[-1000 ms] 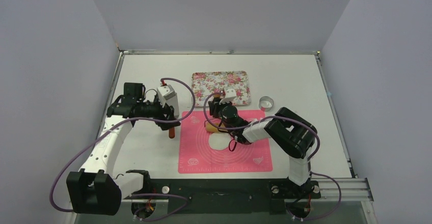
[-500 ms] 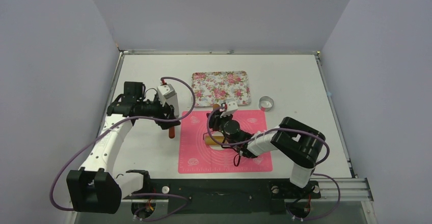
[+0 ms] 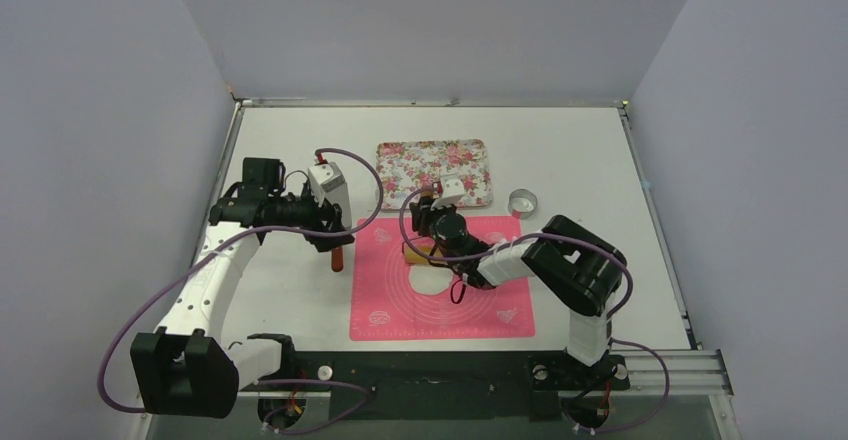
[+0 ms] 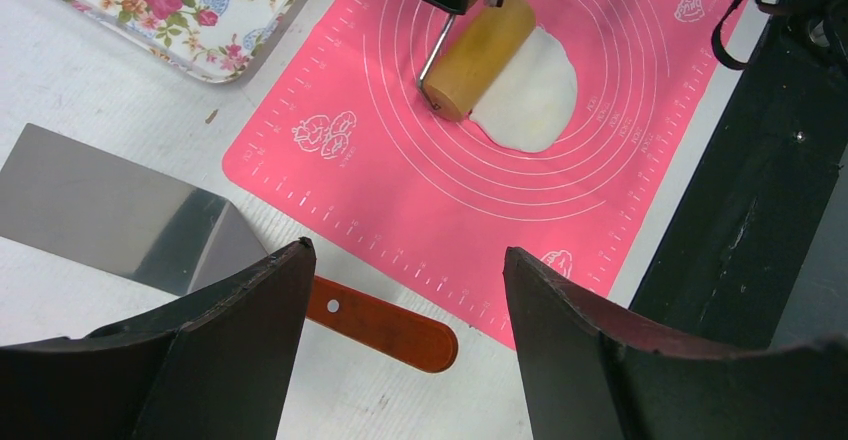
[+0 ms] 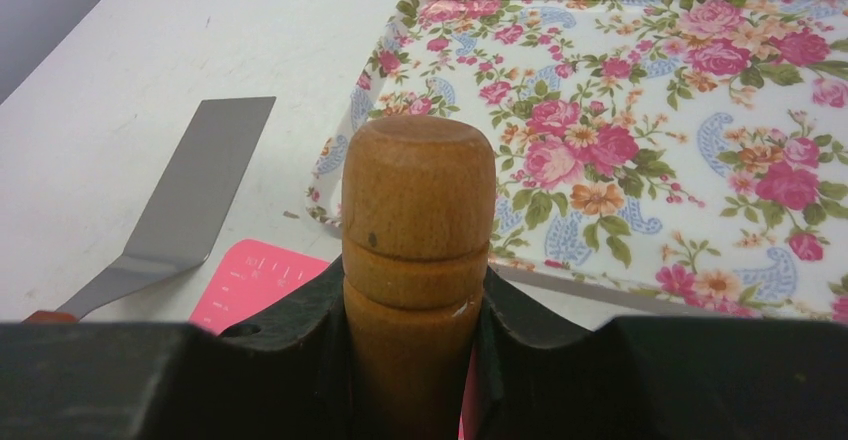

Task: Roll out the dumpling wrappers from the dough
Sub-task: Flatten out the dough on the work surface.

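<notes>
The dough (image 3: 430,282) is a flattened white oval sheet on the pink mat (image 3: 500,310); it also shows in the left wrist view (image 4: 530,90). No cut round wrapper is in view. My right gripper (image 3: 438,224) is shut on the wooden handle (image 5: 418,220) of a small roller. The roller's barrel (image 4: 480,55) lies on the far edge of the dough. My left gripper (image 4: 405,255) is open and empty. It hovers above the spatula's orange handle (image 4: 385,325), just left of the mat.
The spatula's metal blade (image 4: 110,215) lies on the table left of the mat. A floral tray (image 3: 435,172) stands behind the mat. A metal ring cutter (image 3: 522,201) stands at the mat's far right corner.
My right gripper pushed the roller toward the near side over the dough, then drew it back to the dough's far edge. The left arm has not moved.
</notes>
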{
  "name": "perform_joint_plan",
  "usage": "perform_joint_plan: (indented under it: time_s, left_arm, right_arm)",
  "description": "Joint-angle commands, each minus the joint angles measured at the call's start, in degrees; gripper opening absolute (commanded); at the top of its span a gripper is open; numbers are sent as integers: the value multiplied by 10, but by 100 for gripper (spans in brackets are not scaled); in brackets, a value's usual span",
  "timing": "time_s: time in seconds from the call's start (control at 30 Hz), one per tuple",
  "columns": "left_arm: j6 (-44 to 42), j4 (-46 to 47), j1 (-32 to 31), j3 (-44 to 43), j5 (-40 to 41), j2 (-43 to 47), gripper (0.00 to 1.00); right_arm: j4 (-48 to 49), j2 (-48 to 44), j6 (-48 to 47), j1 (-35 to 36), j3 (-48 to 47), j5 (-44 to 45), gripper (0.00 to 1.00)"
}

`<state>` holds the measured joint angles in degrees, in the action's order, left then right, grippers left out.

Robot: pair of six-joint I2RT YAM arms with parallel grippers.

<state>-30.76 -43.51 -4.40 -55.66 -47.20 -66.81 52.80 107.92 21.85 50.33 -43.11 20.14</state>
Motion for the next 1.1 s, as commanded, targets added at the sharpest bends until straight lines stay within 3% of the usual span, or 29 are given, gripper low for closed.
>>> perform_joint_plan:
  time_s: [0.0,0.27,0.5,0.67,1.07]
  left_arm:
    - [-7,7,-2,-24,-19,1,68]
    - [-3,8,-6,-35,-23,-2,68]
    - [-2,9,-5,-40,-17,-8,68]
    - [4,13,-5,-46,-15,-9,68]
    - [5,9,-12,-48,-24,-3,68]
  right_arm:
    - [-171,11,-38,40,98,25,0]
    - [-183,8,18,104,143,66,0]
    - [-167,48,-47,18,67,30,0]
    - [-183,32,-72,4,55,26,0]
    - [-159,8,37,113,175,91,0]
